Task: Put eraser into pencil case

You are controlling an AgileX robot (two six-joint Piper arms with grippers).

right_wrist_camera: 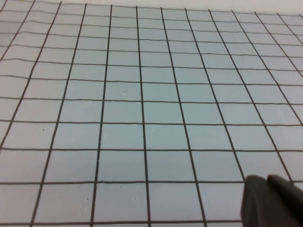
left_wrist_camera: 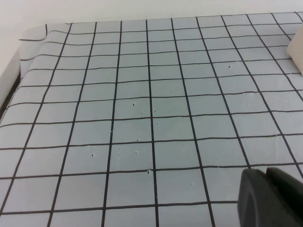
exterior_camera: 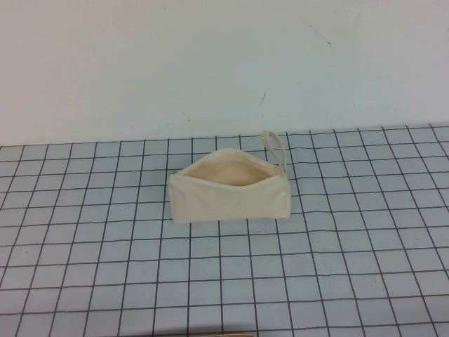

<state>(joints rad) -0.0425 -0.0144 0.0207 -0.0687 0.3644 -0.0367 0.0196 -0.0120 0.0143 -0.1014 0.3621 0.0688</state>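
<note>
While the case lies on the gridded tabletop towards the far edge, about midway between the left and right edges, neither arm shows in the high view. The case is a cream-white pouch with its zip mouth gaping upward, a pale peach lining visible inside, and a loop strap standing at its far right end. The eraser cannot be seen in any view; whether it sits inside the case cannot be told. The left gripper appears only in its own wrist view, as a dark shape over bare grid squares near the tabletop's left edge, where the mat curls up at a corner; a pale sliver of the case shows at that picture's border. The right gripper likewise appears only as a dark shape over bare grid. For both grippers, the fingers are pressed together.
</note>
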